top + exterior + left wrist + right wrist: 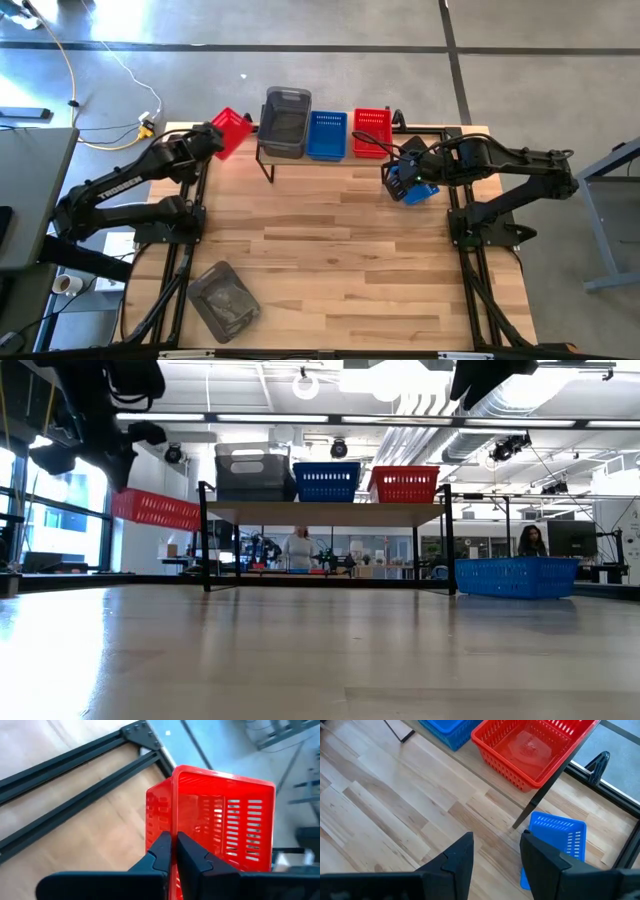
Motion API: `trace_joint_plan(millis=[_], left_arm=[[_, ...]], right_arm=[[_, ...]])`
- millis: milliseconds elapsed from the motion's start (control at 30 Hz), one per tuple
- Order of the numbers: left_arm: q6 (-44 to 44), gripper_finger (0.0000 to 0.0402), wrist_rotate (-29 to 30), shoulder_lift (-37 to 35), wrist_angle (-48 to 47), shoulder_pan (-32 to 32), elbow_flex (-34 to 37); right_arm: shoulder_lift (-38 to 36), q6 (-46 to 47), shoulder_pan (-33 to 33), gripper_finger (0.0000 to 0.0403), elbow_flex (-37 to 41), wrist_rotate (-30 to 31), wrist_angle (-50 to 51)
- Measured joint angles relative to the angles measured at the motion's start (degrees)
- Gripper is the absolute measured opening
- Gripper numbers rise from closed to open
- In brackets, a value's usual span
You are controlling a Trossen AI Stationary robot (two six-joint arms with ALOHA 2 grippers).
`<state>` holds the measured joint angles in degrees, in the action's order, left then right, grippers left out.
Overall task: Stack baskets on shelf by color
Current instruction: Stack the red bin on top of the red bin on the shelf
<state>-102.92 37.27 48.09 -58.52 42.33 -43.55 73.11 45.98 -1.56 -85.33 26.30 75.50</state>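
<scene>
From above, the shelf (320, 158) runs across the upper centre of the frame carrying a smoky grey basket stack (286, 121), a blue basket stack (327, 134) and a red basket stack (371, 132). At upper left, the left gripper (214, 137) holds a red basket (232, 131) just left of the shelf. At centre right, the right gripper (399, 172) sits over a blue basket (414, 186) on the bench (330, 260). A loose grey basket (226, 300) lies at lower left, well apart from both arms.

At bench level, the three stacks stand in a row on the shelf (325, 513). The carried red basket (155, 508) hangs tilted at the left of the frame, clear of the bench, a lift the overhead view does not reveal. The blue basket (515, 577) rests on the bench at right. People show in the room behind.

The left wrist view shows the fingers (159, 851) clenched on the wall of the red basket (220, 815).

The right wrist view shows its fingers (460, 854) spread and empty, with the blue basket (555, 837) beyond them by a black shelf leg and the shelf's red basket (532, 747) above.

By this showing, at least three baskets remain to be stacked: the red one in hand, the blue one and the grey one.
</scene>
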Motion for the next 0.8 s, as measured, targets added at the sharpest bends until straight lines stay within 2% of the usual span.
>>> trace_joint_plan(millis=[467, 800], left_arm=[[4.90, 0.0005, 2.91, -4.43, 7.62, 0.00, -0.04], [11.62, 0.0005, 3.70, -6.49, 16.81, 0.00, -0.04]], right_arm=[[0.01, 0.00, 0.00, 0.0145, -0.01, -0.04, -1.31], [0.00, 0.00, 0.00, 0.0145, 0.00, -0.11, -1.30]])
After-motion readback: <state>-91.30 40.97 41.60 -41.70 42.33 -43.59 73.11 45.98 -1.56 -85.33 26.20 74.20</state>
